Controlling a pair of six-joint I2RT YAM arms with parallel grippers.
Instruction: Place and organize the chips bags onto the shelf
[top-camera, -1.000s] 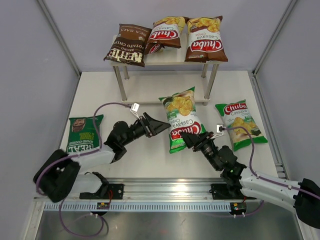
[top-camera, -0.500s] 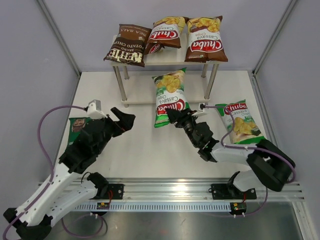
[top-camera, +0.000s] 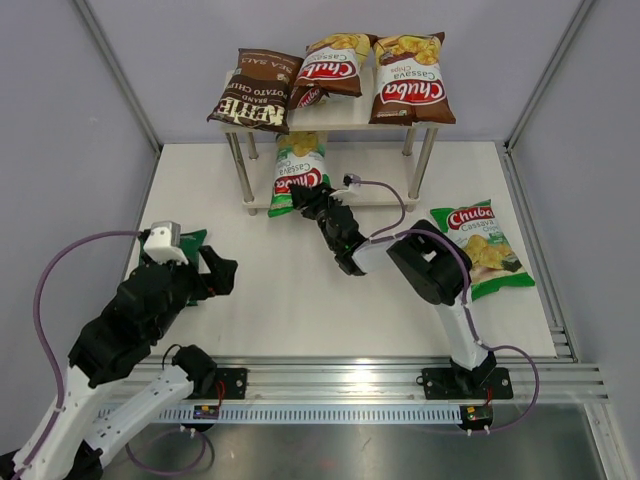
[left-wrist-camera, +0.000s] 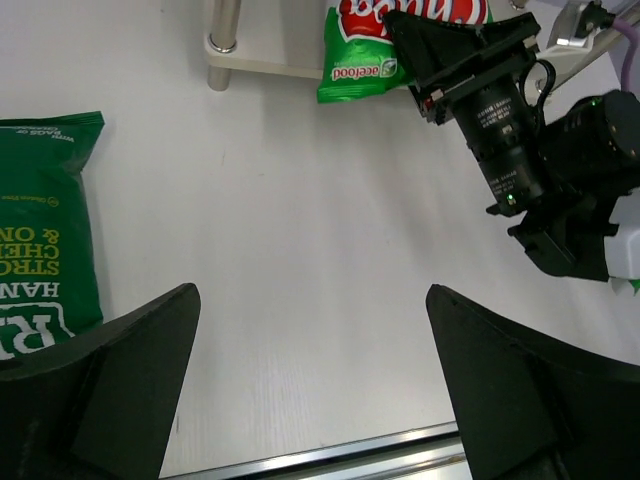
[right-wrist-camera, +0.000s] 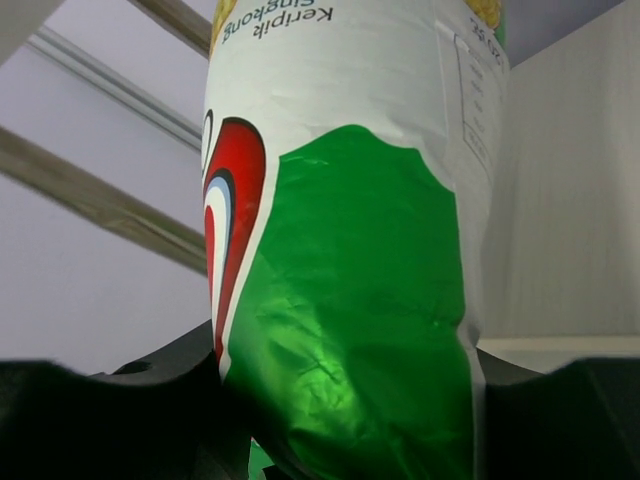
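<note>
Green Chuba bag (top-camera: 298, 168): upper part is under the top board of the shelf (top-camera: 345, 112), at the left end of the lower tier beside the front left leg (top-camera: 238, 165). Its bottom end sticks out past the front edge. Cannot tell whether it lies flat on the lower board.

Right gripper (top-camera: 312, 200): clamped on the bottom end of that bag, with the foil pinched between both fingers in the wrist view. The arm reaches far forward.

Top board: Kettle bag (top-camera: 255, 90) on the left, overhanging the edge. Two brown Chuba bags, one in the middle (top-camera: 330, 65) and one on the right (top-camera: 408, 78).

Table (top-camera: 300, 300): second green Chuba bag (top-camera: 480, 245) lies flat on the right. REAL bag (left-wrist-camera: 40, 230) lies flat on the left.

Left gripper (top-camera: 215, 275): spread wide and holding nothing, above the table just beside the REAL bag.
</note>
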